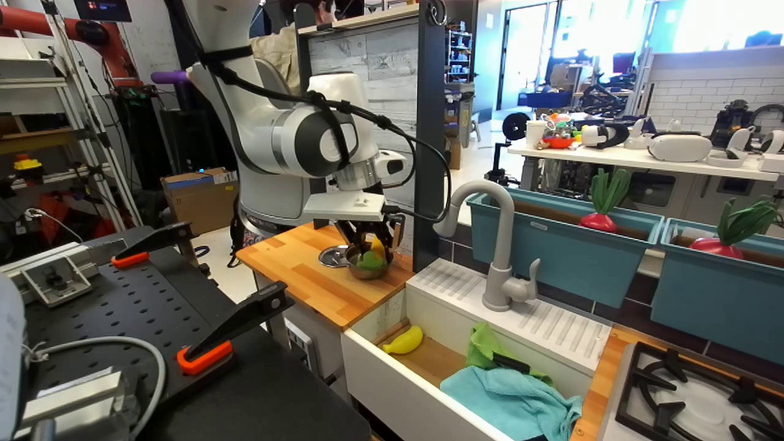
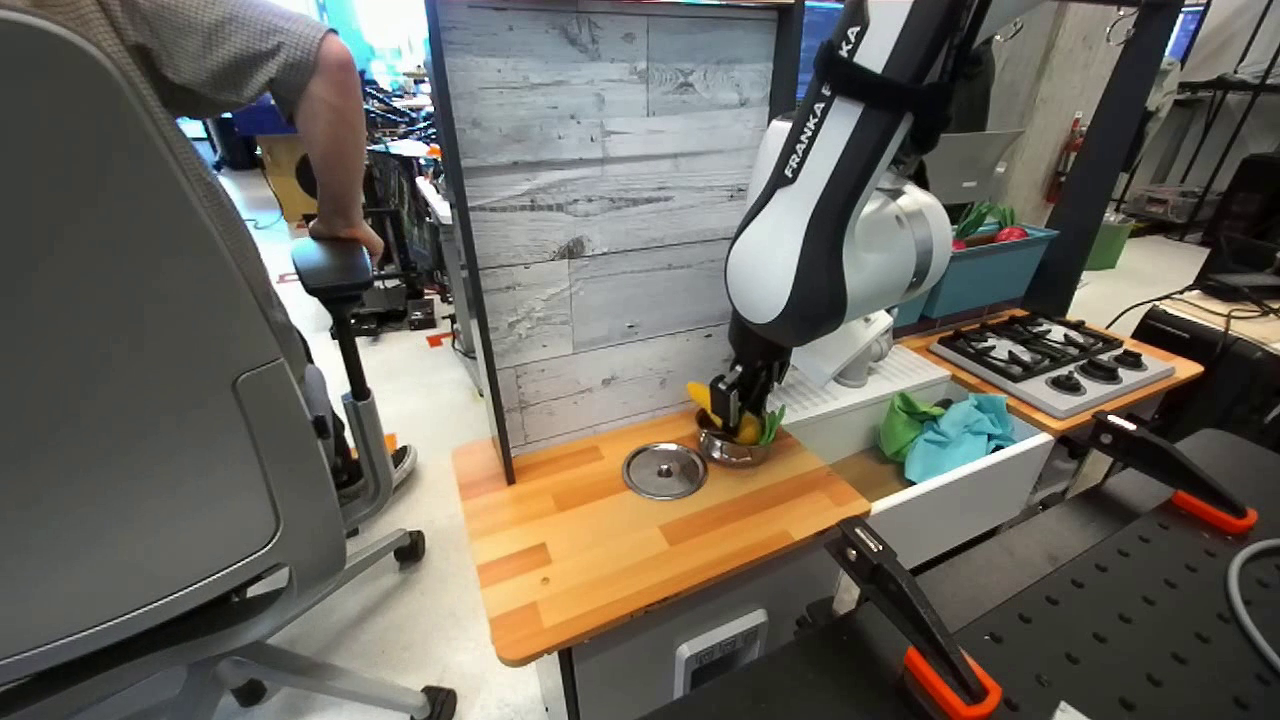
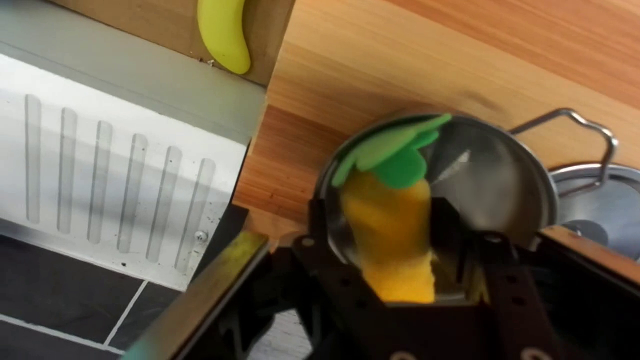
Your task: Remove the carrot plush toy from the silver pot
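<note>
— Nearest in the wrist view, is the pincer (image 3: 381,210) gripping?

— Apparently not: its jaws are standing apart around the carrot plush toy (image 3: 392,235), which is leaning inside the silver pot (image 3: 500,192).

— What is remaining?

— Approach is looking complete; gripping and lifting out are remaining.

— And counted?

— One pincer, one toy, one pot and, lying just beside the pot, one lid (image 2: 655,482).

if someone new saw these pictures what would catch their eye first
Likely the white-and-black robot arm bent down over the light wooden counter. Next, the green-topped yellow-orange plush carrot inside the round shiny metal pot, right at the black gripper. Then perhaps the crumpled turquoise cloth in the white sink.
</note>
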Available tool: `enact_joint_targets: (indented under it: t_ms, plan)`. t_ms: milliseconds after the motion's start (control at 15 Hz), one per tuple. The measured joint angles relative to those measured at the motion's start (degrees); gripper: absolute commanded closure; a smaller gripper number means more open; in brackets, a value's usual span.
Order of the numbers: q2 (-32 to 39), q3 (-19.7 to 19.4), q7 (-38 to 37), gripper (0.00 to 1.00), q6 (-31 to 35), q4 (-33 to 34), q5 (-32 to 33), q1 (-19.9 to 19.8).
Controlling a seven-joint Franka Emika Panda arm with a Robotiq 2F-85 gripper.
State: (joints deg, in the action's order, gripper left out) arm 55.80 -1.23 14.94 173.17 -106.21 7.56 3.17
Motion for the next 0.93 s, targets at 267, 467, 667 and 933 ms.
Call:
enact_joint_targets:
  t_ms: [267,467,667,933]
  plan:
    - [0.46,-1.16,-0.97,1.0,0.0,0.54,0.0,1.19]
    - [0.81,-1.57,-1.34,0.98,0.0,0.89,0.0,1.77]
    - [0.86,-1.73,-1.42,0.98,0.0,0.93,0.01,2.05]
    - [0.5,-1.72,-1.42,0.98,1.03,-0.02,0.24,2.53]
